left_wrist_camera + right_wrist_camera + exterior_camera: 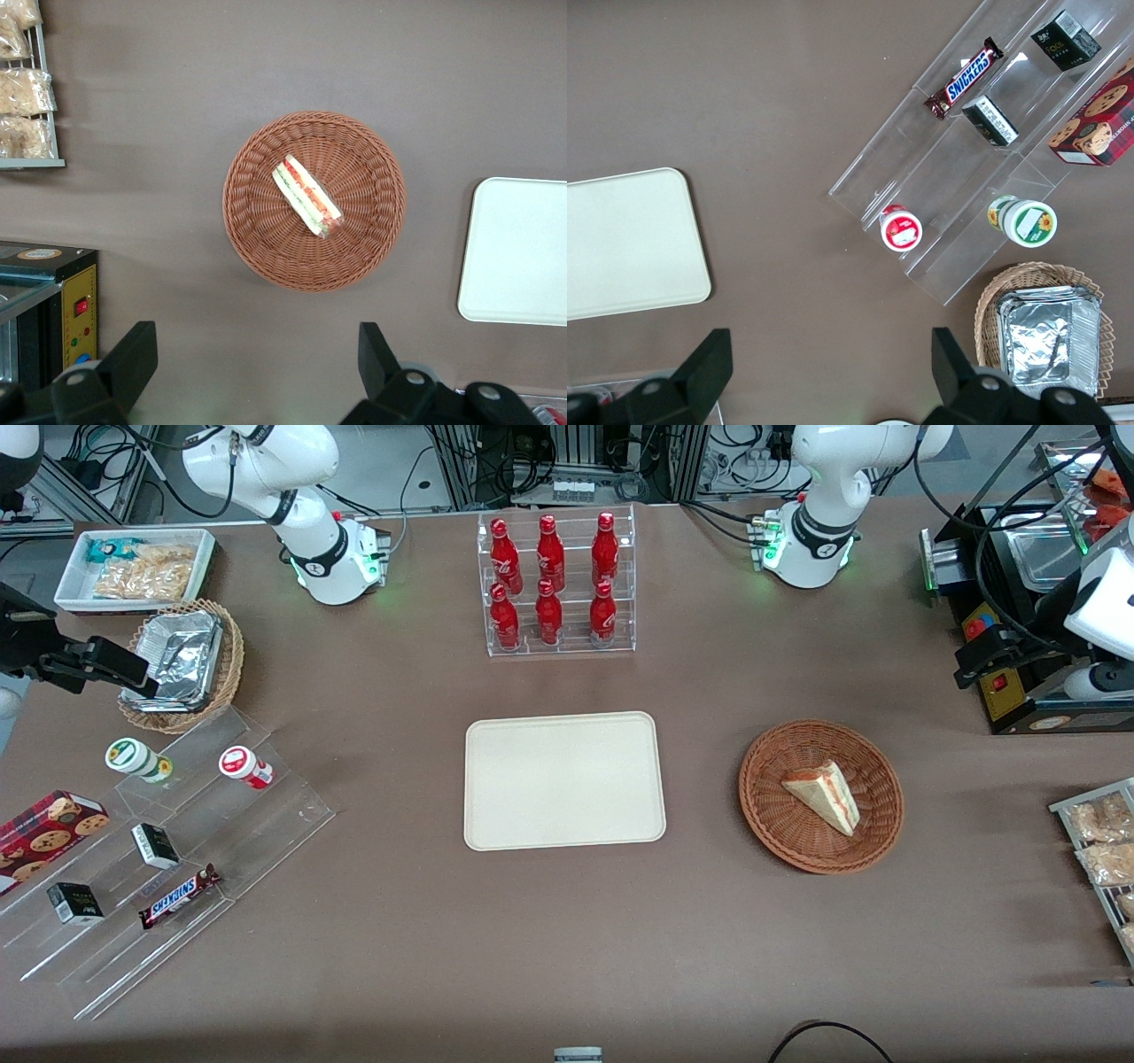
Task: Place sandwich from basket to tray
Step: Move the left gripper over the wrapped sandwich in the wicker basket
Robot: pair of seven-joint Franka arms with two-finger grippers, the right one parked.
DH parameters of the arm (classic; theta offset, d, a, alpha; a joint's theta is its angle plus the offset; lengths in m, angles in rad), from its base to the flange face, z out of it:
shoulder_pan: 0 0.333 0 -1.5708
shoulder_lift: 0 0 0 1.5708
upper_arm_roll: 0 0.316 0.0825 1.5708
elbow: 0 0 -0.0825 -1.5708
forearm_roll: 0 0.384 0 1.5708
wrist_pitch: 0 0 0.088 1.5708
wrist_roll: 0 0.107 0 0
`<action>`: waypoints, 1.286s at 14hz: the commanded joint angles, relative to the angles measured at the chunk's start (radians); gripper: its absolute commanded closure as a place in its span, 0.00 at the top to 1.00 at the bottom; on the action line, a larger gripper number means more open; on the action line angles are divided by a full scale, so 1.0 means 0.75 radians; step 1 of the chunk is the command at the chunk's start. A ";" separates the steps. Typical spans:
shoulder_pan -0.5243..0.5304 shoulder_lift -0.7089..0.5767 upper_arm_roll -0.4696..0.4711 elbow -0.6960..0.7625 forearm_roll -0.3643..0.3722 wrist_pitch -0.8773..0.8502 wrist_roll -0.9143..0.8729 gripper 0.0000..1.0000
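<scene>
Nothing of the task is done yet: the tray lies bare in the middle of the tabletop, and the sandwich rests on its side inside the basket, which sits beside the tray toward the working arm's end of the tabletop, a gap of bare cloth between them. The tool hangs high above the basket, its fingers spread wide and holding nothing, so the descent, the grasp, the carry and the release are all left. Taking the front view from its left edge across to the tray and on: a clear stepped stand with snacks and a tan basket with a foil container lie toward the parked arm's end; a rack of red bottles stands farther from the front camera than the tray; packets on a wire rack lie past the basket. By the look of it, nothing stands on the straight path from basket to tray.
</scene>
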State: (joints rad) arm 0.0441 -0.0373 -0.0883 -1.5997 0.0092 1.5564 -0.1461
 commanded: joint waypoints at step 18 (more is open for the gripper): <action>-0.122 0.097 -0.025 -0.902 0.092 1.140 -0.966 1.00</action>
State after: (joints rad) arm -0.0353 0.0386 -0.1105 -2.2260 0.0622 2.3463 -0.7458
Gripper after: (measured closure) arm 0.000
